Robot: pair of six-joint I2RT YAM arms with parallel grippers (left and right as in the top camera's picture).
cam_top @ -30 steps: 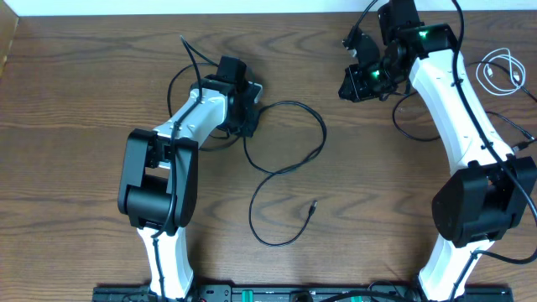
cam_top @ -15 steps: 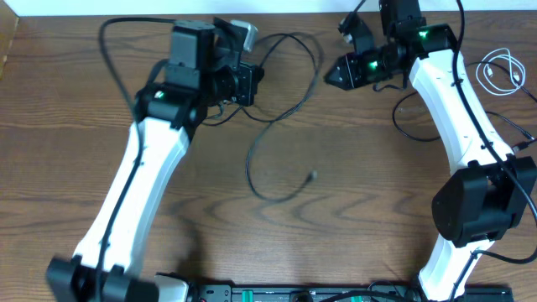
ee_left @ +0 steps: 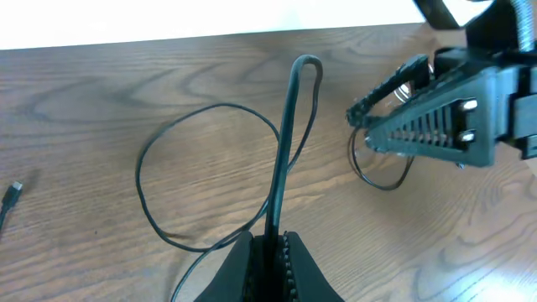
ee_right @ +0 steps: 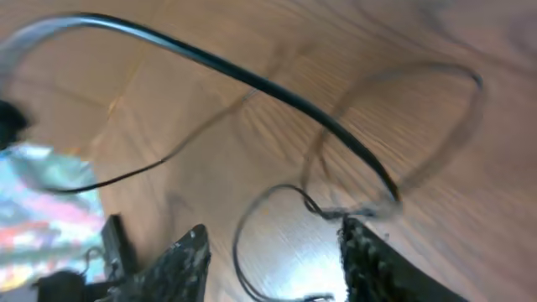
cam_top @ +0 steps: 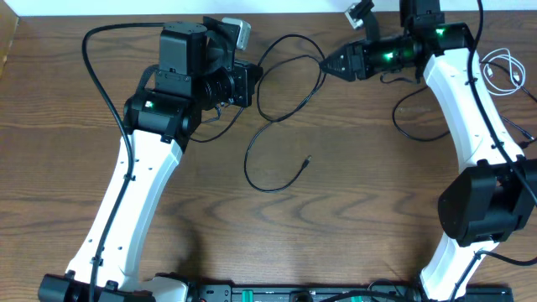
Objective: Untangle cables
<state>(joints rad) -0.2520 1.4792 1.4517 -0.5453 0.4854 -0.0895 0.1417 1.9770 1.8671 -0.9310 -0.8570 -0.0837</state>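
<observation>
looking along the far edge of the table (cam_top: pixel 377 201), we see the left gripper (ee_left: pixel 270 247) clamped on the black cable (ee_left: pixel 284 151), whose loop arches rightward to just beside the right gripper (cam_top: pixel 329 65), jaws parted and empty, so we judge it nearer, with the plug end (cam_top: pixel 309 158) trailing mid-table.

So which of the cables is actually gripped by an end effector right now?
The long black cable looping across the middle, pinched in the shut left end effector. The white cord lies free at the far right.
</observation>
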